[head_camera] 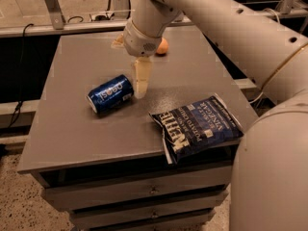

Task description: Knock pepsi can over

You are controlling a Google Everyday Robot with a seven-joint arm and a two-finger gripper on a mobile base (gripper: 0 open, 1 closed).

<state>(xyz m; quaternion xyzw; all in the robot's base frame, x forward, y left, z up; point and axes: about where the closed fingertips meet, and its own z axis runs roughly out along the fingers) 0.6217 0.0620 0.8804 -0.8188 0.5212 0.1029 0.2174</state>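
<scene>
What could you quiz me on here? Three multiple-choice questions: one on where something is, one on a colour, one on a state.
1. Where is the gripper? A beside the pepsi can, over the table; B under the table; C off the table.
2. The can's colour? A red; B blue; C green.
3. The can is: A upright; B crushed flat; C lying on its side.
Answers: A, it hangs next to the can; B, blue with white lettering; C, its length rests along the table.

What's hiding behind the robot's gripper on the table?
A small orange round thing peeks out behind the gripper, which hangs right beside the pepsi can lying on its side. The arm covers the round thing's left part.
</scene>
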